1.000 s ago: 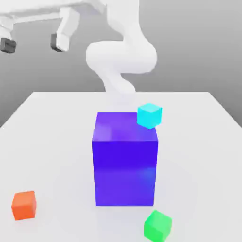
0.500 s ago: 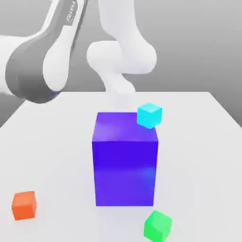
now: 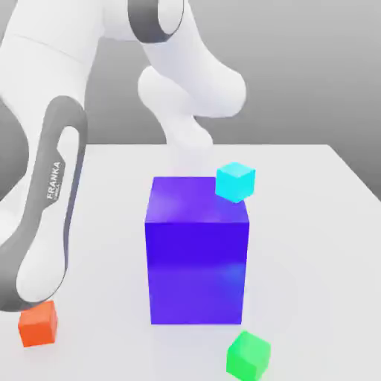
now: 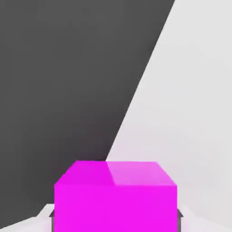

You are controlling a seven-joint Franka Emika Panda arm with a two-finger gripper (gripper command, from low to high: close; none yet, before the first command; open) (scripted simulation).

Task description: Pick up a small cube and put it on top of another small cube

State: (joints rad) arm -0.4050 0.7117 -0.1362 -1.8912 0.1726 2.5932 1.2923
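The word "FRANKA" runs lengthwise along the white arm link [image 3: 53, 195] at the exterior view's left.

Big purple block [image 3: 197, 253] sits mid-counter [image 3: 312, 223], cyan cube [image 3: 235, 181] at its top corner. Green cube [image 3: 248, 355] stands clear, open counter on the exterior view's right.

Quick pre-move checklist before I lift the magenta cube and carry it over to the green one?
1. End effector closed on the magenta cube: ok, hand view shows the cube between the fingers.
2. Green cube top free: ok, nothing rests on it.
3. Green cube standing flat on the table: ok.
4. Obstacle on the way: not ok, the big blue block stands near the green cube; lift well before traversing.
5. Orange cube clear of the arm: cannot tell, the arm overlaps it in the exterior view.
6. Cyan cube: ok, on top of the blue block.
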